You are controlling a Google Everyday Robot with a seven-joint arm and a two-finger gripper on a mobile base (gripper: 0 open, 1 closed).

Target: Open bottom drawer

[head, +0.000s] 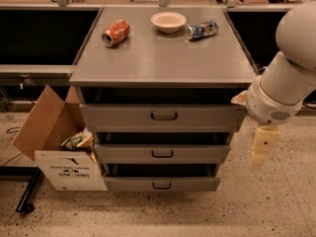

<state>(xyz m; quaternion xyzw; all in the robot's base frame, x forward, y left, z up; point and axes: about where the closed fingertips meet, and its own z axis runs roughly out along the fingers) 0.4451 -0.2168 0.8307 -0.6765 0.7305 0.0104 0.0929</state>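
The arm (289, 80) is cut off at the right edge. Its gripper (259, 154) hangs right of the cabinet (163, 58), apart from it; it is open. A box (44, 127) stands beside the left end of the bottom drawer (187, 183), which sits lowest, just above the floor. Its long axis runs left-right, with the front and handle (161, 185) facing near.
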